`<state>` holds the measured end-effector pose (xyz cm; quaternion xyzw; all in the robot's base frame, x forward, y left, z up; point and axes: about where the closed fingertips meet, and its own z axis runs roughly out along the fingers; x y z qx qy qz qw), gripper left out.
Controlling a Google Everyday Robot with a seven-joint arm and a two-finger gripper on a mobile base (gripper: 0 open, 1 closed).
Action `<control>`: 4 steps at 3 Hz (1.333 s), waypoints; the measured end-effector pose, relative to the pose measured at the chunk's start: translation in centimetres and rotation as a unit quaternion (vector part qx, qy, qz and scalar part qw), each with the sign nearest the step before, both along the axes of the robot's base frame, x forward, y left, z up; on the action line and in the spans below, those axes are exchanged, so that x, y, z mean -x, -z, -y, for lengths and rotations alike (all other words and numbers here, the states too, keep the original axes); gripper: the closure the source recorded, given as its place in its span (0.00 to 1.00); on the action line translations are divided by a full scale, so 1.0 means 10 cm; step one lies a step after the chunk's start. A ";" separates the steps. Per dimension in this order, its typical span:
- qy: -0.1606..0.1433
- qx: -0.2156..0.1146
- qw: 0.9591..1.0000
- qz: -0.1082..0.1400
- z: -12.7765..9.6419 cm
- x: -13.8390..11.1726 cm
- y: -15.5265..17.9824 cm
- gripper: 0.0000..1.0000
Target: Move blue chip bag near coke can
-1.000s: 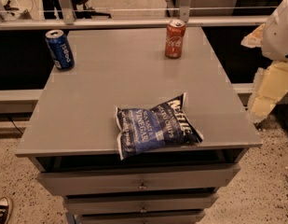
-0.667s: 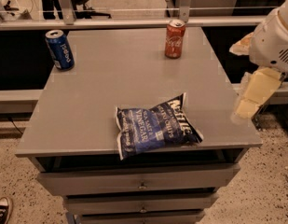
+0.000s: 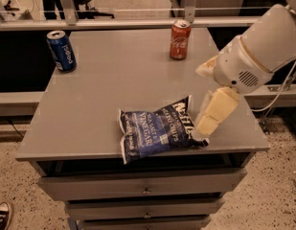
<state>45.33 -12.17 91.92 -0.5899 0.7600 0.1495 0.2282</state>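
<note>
One arm is all you have, and its gripper point(image 3: 206, 123) hangs over the near right part of the table point(image 3: 90, 95), well above the right end of the bag point(image 3: 154, 131). You cannot tell from this view whether the gripper is open or closed, and nothing shows it gripping the bag or anything else.

The bag lies flat near the front edge. Its lower left corner pokes out past that edge, above the drawers point(image 3: 142, 188). Its long axis runs across the view, tilted a little so the right end sits farther back than the left. Most of the bag lies to the left of the gripper, and only its right end is under the tip. If you close here you would catch only air above the bag, so judge whether you want to shift left toward the middle first.

The coke can point(image 3: 179, 40) stands upright at the far edge, right of centre, well apart from the bag. From the bag it lies straight back and slightly to the right, so the carry is mostly away from the front edge. The blue can point(image 3: 61, 51) stands at the far left, well clear of that path.
</note>
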 end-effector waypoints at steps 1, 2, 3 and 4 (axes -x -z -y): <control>-0.018 -0.030 0.999 -0.005 -0.35 0.09 0.20 0.00; -0.034 -0.050 0.998 -0.002 -0.66 0.13 0.39 0.00; -0.045 -0.061 0.997 0.000 -0.86 0.13 0.57 0.17; -0.049 -0.067 0.997 0.006 -0.92 0.12 0.64 0.39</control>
